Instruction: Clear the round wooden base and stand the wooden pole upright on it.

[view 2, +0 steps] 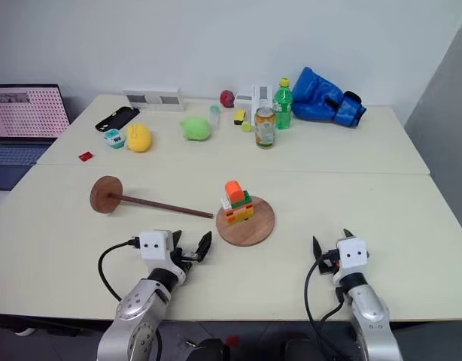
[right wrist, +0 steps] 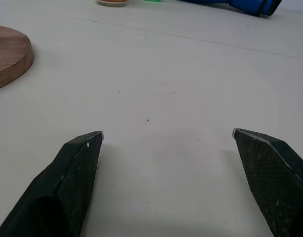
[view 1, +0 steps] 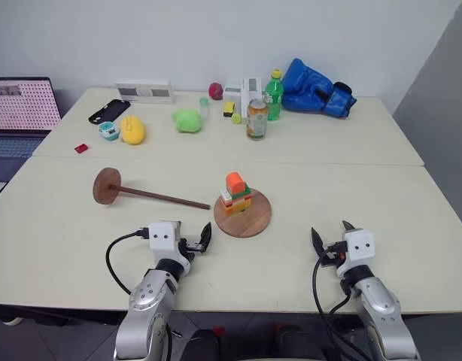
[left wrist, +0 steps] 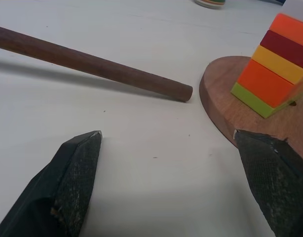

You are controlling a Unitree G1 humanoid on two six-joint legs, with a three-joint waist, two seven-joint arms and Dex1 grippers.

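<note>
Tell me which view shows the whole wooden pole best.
The left eye view: the wooden pole lies full length there, disc end to tip. The right eye view shows it equally whole. The left wrist view catches just its tip end near the round wooden base.

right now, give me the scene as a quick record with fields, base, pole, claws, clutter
base: round wooden base flat on the near table, not cleared
on base: stack of coloured blocks
pole: wooden pole lying down beside the base on the robot's left, disc end away from it, tip just short of the rim
left claw: open, empty, near the pole tip
right claw: open, empty
far table: can, green bottle, blue boxing glove
</note>
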